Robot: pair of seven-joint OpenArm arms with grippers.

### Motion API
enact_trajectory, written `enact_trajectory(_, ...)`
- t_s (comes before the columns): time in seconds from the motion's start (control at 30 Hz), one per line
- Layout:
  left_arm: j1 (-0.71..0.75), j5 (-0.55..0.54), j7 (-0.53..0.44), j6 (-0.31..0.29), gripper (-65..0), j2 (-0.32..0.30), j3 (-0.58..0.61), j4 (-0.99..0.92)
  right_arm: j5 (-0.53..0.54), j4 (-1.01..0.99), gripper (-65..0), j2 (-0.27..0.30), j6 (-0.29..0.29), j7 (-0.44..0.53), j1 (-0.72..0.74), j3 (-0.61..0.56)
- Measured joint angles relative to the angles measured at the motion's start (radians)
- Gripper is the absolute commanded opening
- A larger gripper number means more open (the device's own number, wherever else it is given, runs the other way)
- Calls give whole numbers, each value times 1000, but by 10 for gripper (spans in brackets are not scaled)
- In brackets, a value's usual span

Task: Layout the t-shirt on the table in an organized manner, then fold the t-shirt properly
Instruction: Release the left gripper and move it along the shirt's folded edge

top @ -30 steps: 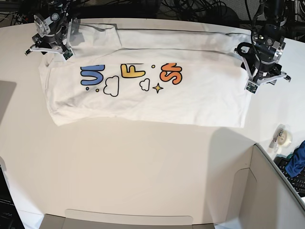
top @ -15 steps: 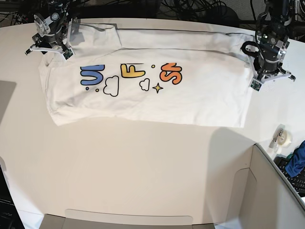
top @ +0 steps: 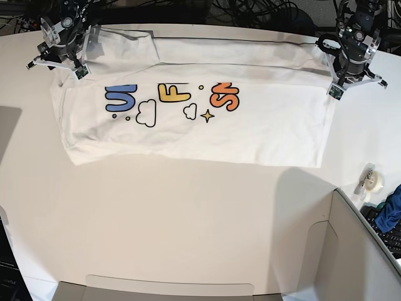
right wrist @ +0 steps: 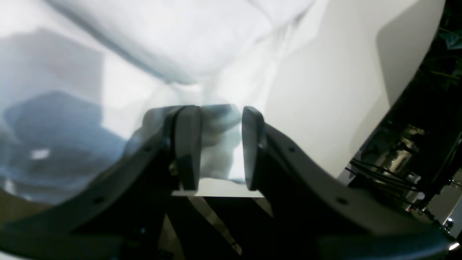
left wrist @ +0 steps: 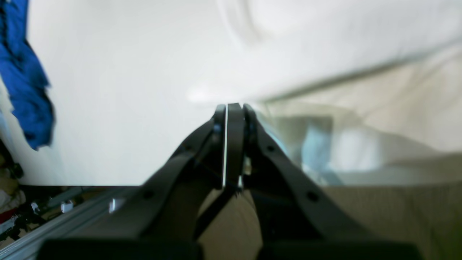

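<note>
The table [top: 188, 219] carries the t-shirt [top: 250, 125] along its far side, long axis left to right, lettering up. The base and wrist views show the claws: left gripper [left wrist: 231, 108] pinched closed, seemingly empty; right gripper [right wrist: 220, 133] parted around cloth.

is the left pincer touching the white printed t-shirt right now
Cannot tell. In the left wrist view the left pincer is shut with nothing between its tips, near the blurred white cotton t-shirt; the base view shows it at the shirt's corner, but no plain contact or gap.
</note>
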Motion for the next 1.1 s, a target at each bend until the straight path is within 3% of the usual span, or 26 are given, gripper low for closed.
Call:
enact_trajectory(0.3,-83,-3,4,-1,-640,41,-47,-2,-2,-1,-449,-53,0,-6,51,35)
enact_trajectory(0.67,-168,2,5,-1,-451,66,-82,-2,0,-1,-448,-80,0,-1,54,36)
enact_trajectory(0.93,-168,0,8,0,-448,66,-82,-2,0,1,-447,-80,0,-2,58,36)
enact_trajectory(1.1,-168,-1,9,0,-448,66,-82,-2,0,2,-395,-80,0,-3,103,36)
